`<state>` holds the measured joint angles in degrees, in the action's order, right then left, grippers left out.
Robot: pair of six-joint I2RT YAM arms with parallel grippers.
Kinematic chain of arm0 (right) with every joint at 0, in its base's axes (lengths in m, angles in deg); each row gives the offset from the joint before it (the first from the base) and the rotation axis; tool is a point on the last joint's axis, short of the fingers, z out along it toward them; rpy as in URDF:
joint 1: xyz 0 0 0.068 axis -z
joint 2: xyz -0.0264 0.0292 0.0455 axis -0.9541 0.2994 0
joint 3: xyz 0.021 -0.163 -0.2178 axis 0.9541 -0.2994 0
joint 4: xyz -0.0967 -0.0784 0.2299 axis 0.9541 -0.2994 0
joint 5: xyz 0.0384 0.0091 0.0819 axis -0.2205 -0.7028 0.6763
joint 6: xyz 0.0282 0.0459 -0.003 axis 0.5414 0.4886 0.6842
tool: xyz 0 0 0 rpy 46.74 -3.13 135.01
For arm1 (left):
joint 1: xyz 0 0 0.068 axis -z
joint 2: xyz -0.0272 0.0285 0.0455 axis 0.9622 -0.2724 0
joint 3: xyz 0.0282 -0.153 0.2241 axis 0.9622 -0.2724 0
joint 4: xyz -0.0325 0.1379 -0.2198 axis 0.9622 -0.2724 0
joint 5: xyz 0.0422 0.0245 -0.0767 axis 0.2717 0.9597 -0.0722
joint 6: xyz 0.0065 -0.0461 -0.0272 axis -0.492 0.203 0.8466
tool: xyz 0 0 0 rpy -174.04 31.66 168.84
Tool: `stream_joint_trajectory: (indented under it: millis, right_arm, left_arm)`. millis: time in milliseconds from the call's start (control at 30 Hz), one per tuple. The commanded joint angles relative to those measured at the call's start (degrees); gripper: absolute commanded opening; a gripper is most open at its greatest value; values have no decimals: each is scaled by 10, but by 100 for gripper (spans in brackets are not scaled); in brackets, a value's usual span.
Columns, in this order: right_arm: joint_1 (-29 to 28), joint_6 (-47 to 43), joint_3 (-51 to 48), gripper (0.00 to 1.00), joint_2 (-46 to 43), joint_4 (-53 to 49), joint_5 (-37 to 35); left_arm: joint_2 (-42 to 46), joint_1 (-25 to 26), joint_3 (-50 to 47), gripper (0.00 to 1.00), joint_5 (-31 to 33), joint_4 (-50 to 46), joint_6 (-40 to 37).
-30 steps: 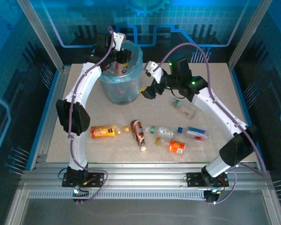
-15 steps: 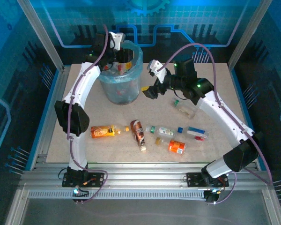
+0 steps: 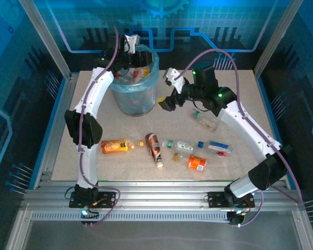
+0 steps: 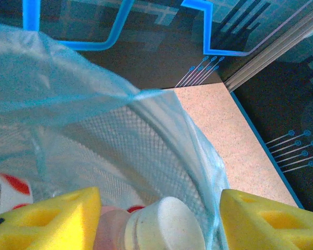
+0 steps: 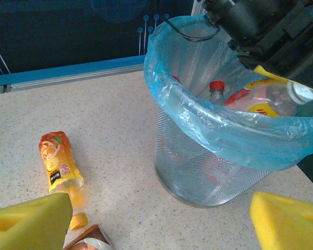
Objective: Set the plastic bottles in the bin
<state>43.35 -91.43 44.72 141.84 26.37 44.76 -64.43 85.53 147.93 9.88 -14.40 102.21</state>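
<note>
Overhead, the left gripper (image 4: pixel 159 200) hangs above the bag-lined bin (image 5: pixel 224 130), a white-capped bottle (image 4: pixel 164 229) between its pads, grip unclear; the right gripper (image 5: pixel 159 219) hovers spread wide beside the bin; an orange bottle (image 5: pixel 57 159) lies nearby.

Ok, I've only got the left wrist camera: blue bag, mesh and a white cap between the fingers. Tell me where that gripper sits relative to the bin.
Observer: In the top camera, the left gripper is above the bin, inside the line of its rim.
Operator: Describe the bottle it has.
Observer: The right wrist view shows the white-capped bottle lying tilted at about rim height, with a red and yellow label.
Operator: Report the other arm.
Observer: The right gripper is open with nothing between its fingers, beside the bin on its right, above the table.
</note>
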Motion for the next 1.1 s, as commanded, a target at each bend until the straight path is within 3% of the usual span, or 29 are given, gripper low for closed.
stream_joint_trajectory:
  millis: [0, 133, 500, 667, 933, 1067]
  right_arm:
    - [-10, 14, 1, 88, -5, 5, 11]
    - [-18, 14, 4, 88, 5, 9, 10]
    - [-28, 1, 7, 88, 3, -10, -8]
    - [-28, -2, 4, 88, 4, -13, -16]
    - [-28, -4, 25, 88, 15, -28, -34]
    - [-26, 6, 45, 88, 18, -39, -52]
  left_arm:
    - [76, -9, -46, 63, 27, -3, -18]
    - [88, -9, -82, 57, 38, -7, -26]
    - [34, -9, -59, 31, 41, -23, 4]
    - [-1, -9, -67, 30, 52, -11, 10]
    - [-59, -9, 26, 30, 81, -39, 6]
    - [-49, -9, 65, 37, 94, -43, 8]
